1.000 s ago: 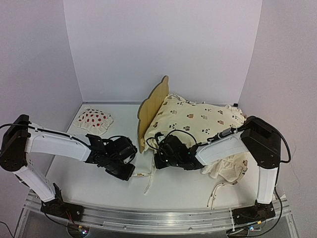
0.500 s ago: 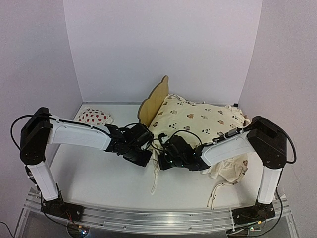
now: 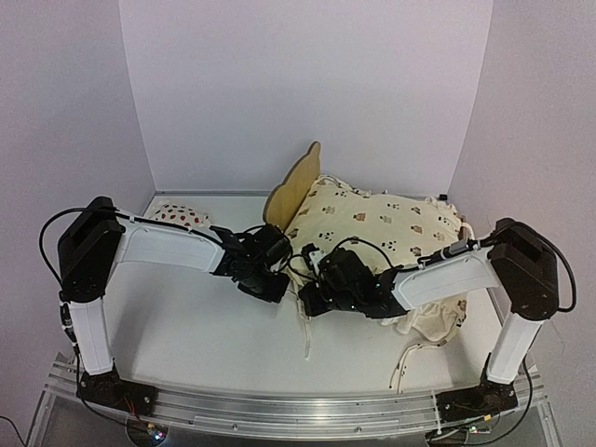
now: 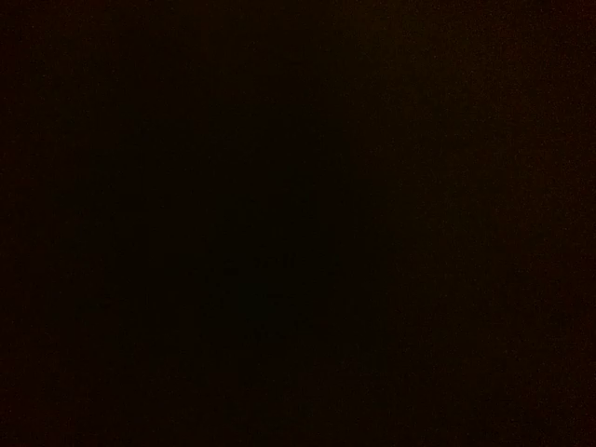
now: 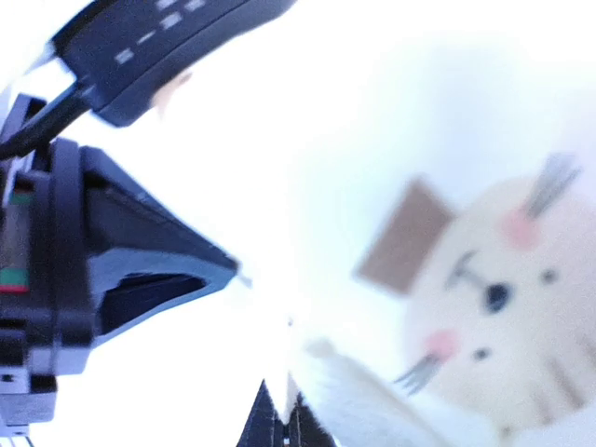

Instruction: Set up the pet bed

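Of the pet bed I see only its scalloped plywood headboard [image 3: 294, 184], standing at the table's middle back; the rest lies under the cream animal-print cover [image 3: 382, 223]. My left gripper [image 3: 272, 279] lies against the cover's front left corner, jaws hidden; its wrist view is black. My right gripper [image 3: 312, 300] sits just right of it at the cover's front edge. In the right wrist view the right gripper [image 5: 284, 430] has its tips together on a thin fold of the cover [image 5: 466, 279]. A dark gripper body [image 5: 102, 261] fills the left of that view.
A white pillow with red strawberries [image 3: 177, 216] lies at the back left, behind my left arm. A cream tie string [image 3: 305, 340] hangs from the cover toward the front. More cover and strings [image 3: 410, 358] bunch at the front right. White walls [image 3: 74, 121] enclose the table.
My left arm has swung right from the open table to the cover's corner. The right gripper has drawn the cover's edge and string slightly right. The headboard has barely moved.
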You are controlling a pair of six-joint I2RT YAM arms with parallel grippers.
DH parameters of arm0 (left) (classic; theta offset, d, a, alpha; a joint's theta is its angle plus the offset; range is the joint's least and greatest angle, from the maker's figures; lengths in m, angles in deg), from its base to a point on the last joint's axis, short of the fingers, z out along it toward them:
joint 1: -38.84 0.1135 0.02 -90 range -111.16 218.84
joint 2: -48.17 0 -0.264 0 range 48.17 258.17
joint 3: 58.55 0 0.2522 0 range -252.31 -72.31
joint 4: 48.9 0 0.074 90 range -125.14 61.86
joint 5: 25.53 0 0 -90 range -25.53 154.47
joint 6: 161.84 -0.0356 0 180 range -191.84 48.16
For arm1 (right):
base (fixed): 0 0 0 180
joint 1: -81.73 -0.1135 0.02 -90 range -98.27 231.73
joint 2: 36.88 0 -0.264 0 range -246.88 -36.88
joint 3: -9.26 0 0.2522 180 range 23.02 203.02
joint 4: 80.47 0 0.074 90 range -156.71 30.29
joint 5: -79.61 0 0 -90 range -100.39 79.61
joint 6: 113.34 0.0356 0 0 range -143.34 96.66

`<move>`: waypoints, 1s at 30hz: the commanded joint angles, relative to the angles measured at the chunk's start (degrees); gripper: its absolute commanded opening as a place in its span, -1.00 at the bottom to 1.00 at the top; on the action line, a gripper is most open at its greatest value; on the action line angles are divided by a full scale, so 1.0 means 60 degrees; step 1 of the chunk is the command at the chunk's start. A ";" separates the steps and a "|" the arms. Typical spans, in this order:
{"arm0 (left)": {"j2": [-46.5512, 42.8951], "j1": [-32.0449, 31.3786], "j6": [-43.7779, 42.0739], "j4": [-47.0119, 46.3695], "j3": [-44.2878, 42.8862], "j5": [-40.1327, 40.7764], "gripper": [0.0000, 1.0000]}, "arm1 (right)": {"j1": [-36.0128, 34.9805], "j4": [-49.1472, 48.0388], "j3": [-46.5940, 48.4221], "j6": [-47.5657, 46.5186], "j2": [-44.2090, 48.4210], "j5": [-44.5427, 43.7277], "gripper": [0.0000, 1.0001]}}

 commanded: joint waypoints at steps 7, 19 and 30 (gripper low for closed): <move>0.0444 0.0059 -0.0182 -0.0643 -0.0820 -0.0274 -1.00 | 0.0020 0.0075 0.0530 0.0008 -0.0563 0.0971 -1.00; 0.0334 0.0059 -0.0155 -0.1704 -0.0044 -0.0806 -1.00 | 0.0035 0.1198 0.0745 -0.0229 -0.0204 0.1823 -0.32; 0.0432 0.0059 -0.0271 -0.2206 0.0400 -0.0870 -1.00 | 0.0036 0.3407 0.0784 -0.0447 0.1259 0.1627 0.17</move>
